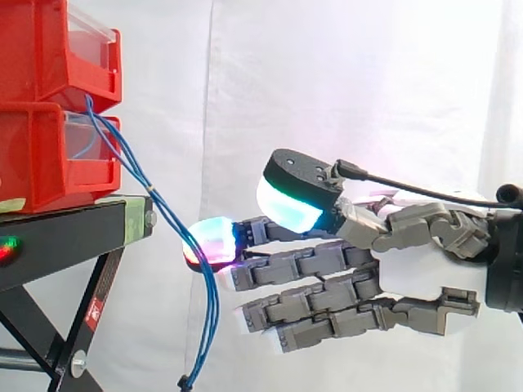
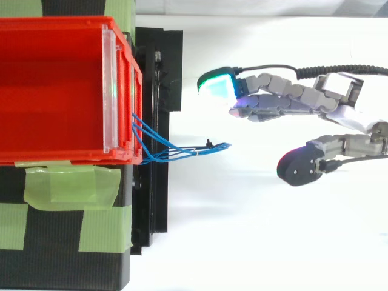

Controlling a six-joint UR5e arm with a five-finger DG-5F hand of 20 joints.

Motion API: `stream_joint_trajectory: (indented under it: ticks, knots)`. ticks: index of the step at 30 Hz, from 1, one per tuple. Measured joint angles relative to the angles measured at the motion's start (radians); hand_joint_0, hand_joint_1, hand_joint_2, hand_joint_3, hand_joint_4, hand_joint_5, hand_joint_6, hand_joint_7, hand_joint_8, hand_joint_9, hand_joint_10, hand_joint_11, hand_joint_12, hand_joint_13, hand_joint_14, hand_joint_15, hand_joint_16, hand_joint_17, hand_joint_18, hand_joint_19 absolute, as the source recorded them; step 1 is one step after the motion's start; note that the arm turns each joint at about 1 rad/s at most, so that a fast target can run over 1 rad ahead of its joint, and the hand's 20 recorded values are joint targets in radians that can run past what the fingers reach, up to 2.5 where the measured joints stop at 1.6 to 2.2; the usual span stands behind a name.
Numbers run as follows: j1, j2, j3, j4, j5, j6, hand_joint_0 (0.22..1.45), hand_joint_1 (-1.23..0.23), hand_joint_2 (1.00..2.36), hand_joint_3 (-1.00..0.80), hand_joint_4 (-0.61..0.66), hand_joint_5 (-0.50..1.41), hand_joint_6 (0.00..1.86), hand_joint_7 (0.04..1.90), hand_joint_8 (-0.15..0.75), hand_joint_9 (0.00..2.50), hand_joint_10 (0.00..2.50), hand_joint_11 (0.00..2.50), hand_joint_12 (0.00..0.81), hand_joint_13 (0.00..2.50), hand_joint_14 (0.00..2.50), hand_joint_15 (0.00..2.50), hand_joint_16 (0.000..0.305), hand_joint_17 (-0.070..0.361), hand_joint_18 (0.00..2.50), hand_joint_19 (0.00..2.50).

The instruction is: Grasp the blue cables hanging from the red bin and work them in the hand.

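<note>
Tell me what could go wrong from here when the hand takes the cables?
The blue cables are thin and hang loose, so the straight fingers of the open hand may push them aside instead of catching them. They also run back into the red bin; a strong pull after the grasp might drag them out or shift the bin.

Bins [image 1: 37, 155] stacked on stand [image 1: 57, 241], cables [image 2: 203, 148] hanging from bins, robot hand [image 1: 413, 282] nearby
</note>
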Motion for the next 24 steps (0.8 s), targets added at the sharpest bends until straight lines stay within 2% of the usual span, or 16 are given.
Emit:
stream_joint_trajectory:
  ticks: [5,11,13,17,24]
  knots:
    - [0.018,-0.030,0.005,0.007,0.010,-0.004,0.83,-0.53,1.01,-0.88,0.20,-0.27,0.00,0.64,0.266,0.31,0.00,0.06,0.294,0.26,0.00,0.12,0.038,0.085,0.21,0.17]
    - [0.033,-0.121,0.041,0.031,0.009,0.068,0.83,-0.53,1.00,-0.88,0.20,-0.27,0.00,0.64,0.270,0.32,0.00,0.07,0.289,0.25,0.00,0.11,0.037,0.084,0.21,0.15]
    - [0.034,-0.136,0.054,0.034,0.008,0.082,0.83,-0.53,1.00,-0.88,0.20,-0.27,0.00,0.64,0.273,0.32,0.00,0.07,0.288,0.25,0.00,0.11,0.037,0.084,0.21,0.15]
    - [0.034,-0.149,0.071,0.036,0.008,0.083,0.83,-0.53,1.00,-0.88,0.20,-0.27,0.00,0.64,0.273,0.32,0.00,0.07,0.286,0.25,0.00,0.10,0.036,0.081,0.20,0.13]
    - [0.036,-0.151,0.075,0.040,0.007,0.060,0.83,-0.53,1.01,-0.88,0.20,-0.27,0.00,0.64,0.273,0.32,0.00,0.07,0.281,0.25,0.00,0.10,0.035,0.080,0.19,0.10]
